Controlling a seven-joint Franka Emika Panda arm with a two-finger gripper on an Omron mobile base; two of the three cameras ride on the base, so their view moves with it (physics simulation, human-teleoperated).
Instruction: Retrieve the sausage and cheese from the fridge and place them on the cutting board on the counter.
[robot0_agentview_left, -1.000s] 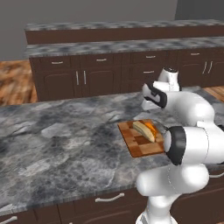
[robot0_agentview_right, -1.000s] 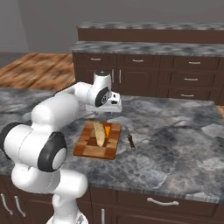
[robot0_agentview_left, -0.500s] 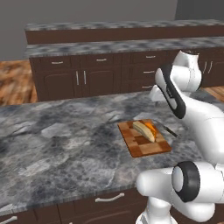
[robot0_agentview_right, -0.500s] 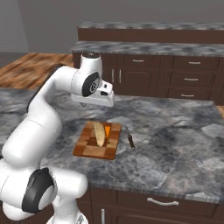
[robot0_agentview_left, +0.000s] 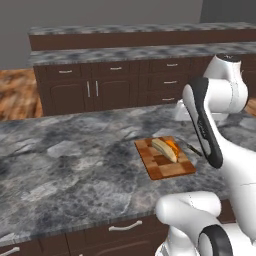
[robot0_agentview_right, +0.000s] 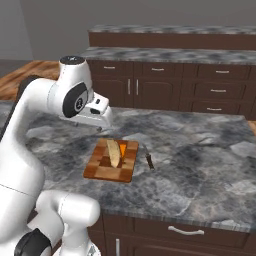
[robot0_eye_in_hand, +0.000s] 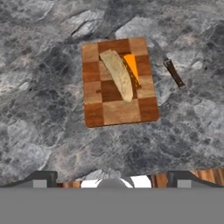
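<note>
The cutting board (robot0_eye_in_hand: 117, 113) lies on the grey marbled counter (robot0_eye_in_hand: 39, 74). The cheese (robot0_eye_in_hand: 119, 74) rests on it, orange, with a separate pale, bread-like piece against it. A knife (robot0_eye_in_hand: 174, 73) lies on the stone just beside the board's right edge, not on the board. My gripper (robot0_eye_in_hand: 111, 179) hangs open and empty well above the board, its tips wide apart. In the right base view the gripper (robot0_agentview_right: 102, 123) is raised above and left of the board (robot0_agentview_right: 111, 167), with the knife (robot0_agentview_right: 149, 160) to the right. The left base view has the board (robot0_agentview_left: 167, 165), cheese (robot0_agentview_left: 165, 149) and knife (robot0_agentview_left: 194, 149). The fridge is out of view.
Beyond the counter (robot0_agentview_left: 75, 165) runs a longer stone worktop (robot0_agentview_left: 125, 52) over dark cabinets and drawers, with a raised ledge behind it. Wooden floor (robot0_agentview_left: 17, 95) shows at the far left. My own white arm (robot0_agentview_left: 210, 130) rises close to the board's right side.
The arm has lifted and straightened, carrying the open gripper up and away from the board. The cheese, knife and board have stayed where they were.
</note>
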